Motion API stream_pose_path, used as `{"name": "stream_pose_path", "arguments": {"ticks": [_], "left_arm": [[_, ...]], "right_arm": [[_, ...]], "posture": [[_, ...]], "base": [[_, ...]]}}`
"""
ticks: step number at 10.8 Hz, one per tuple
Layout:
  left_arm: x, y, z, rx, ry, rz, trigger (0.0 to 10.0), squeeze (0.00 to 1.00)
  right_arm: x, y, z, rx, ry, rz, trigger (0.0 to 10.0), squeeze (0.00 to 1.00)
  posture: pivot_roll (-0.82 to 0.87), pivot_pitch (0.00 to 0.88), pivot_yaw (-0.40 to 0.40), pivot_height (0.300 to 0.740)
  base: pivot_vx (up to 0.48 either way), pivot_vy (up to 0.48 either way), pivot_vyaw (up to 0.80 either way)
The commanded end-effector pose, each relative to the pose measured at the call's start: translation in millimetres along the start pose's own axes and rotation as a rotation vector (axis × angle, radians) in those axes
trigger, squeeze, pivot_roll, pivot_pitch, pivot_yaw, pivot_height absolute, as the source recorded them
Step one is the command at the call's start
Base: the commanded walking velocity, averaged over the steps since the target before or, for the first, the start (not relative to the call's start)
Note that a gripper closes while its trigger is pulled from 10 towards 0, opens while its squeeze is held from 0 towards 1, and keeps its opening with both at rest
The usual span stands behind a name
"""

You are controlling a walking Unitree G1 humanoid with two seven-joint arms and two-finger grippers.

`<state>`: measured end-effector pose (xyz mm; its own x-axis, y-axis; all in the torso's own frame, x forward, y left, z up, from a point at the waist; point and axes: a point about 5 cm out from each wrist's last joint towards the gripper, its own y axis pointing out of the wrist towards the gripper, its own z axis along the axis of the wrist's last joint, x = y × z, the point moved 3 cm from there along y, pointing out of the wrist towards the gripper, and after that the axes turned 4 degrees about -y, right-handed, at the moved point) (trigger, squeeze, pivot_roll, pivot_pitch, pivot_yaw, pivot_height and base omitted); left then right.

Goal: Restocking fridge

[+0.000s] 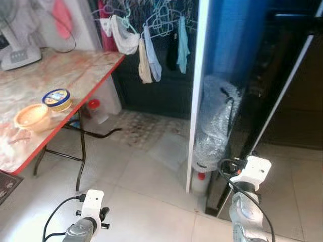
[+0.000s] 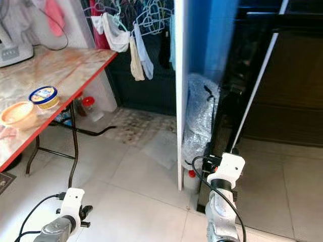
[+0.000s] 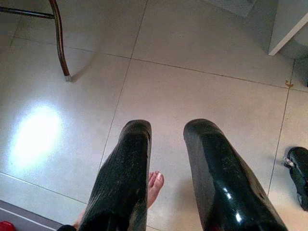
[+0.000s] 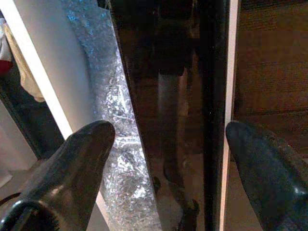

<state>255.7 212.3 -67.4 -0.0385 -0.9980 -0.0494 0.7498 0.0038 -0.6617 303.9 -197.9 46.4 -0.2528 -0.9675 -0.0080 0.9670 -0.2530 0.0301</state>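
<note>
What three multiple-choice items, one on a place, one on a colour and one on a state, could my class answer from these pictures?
1. Where is the tub with the blue lid?
A. on the floor
B. on the table
C. in the fridge

2. What colour is the table's edge?
A. red
B. green
C. black

3. How are the right gripper's fingers?
A. shut on a bottle
B. shut on nothing
C. open

Key: B, the tub stands on the table beside a bowl; A, the rim is red; C, the right gripper has its fingers spread wide before the dark fridge door.
</note>
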Motion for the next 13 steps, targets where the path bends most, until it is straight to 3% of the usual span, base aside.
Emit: {"name": "stream_pose_path", "arguments": {"ticks": [1,4,5,6,7,8,10,11,13], "left_arm": [[-3.6,-0.3,0.8,0.001,-0.002,0.01,10.0,0.0],[-4.3,-0.8,0.4,0.006,-0.005,0.009,10.0,0.0],[-4.7,-1.2,-0.5,0.006,-0.009,0.01,10.0,0.0],[-5.1,-1.3,-0.6,0.006,-0.009,0.011,10.0,0.0],[-5.2,-1.3,-0.8,0.005,-0.009,0.012,10.0,0.0],[-5.4,-1.4,-1.2,0.003,-0.009,0.015,10.0,0.0],[-5.4,-2.0,-4.9,-0.01,-0.008,0.02,10.0,0.0],[-5.6,-2.9,-8.6,-0.023,-0.001,0.02,10.0,0.0],[-6.6,-3.7,-11.6,-0.032,-0.007,0.026,10.0,0.0]], "right_arm": [[2.9,-5.6,-7.5,-0.03,-0.009,-0.009,10.0,0.0],[33.0,-36.3,-42.9,-0.157,-0.073,-0.112,10.0,0.0],[48.1,-58.9,-70.5,-0.285,-0.093,-0.151,10.0,0.0],[50.6,-75.3,-91.9,-0.403,-0.107,-0.134,10.0,0.0],[48.9,-90.7,-110.9,-0.52,-0.112,-0.1,10.0,0.0],[42.7,-120.0,-139.5,-0.721,-0.142,-0.027,10.0,0.0],[42.8,-164.5,-167.6,-0.979,-0.169,0.023,10.0,0.0],[42.6,-172.1,-171.6,-1.027,-0.15,0.017,10.0,0.0],[31.8,-159.2,-167.5,-0.983,-0.106,0.042,10.0,0.0]], "posture": [[-0.21,0.026,0.12,0.74],[-0.21,0.025,0.116,0.74],[-0.21,0.025,0.116,0.74],[-0.21,0.029,0.117,0.74],[-0.21,0.031,0.119,0.74],[-0.22,0.031,0.12,0.74],[-0.2,0.032,0.121,0.74],[-0.2,0.031,0.12,0.74],[-0.21,0.038,0.124,0.74]], "base": [[0.0,0.0,0.0],[0.0,0.0,0.0],[0.0,0.0,0.0],[0.0,0.0,0.0],[0.0,0.0,0.0],[0.0,0.0,0.0],[0.0,0.0,0.0],[0.0,0.0,0.0],[0.0,0.0,0.0]]}}
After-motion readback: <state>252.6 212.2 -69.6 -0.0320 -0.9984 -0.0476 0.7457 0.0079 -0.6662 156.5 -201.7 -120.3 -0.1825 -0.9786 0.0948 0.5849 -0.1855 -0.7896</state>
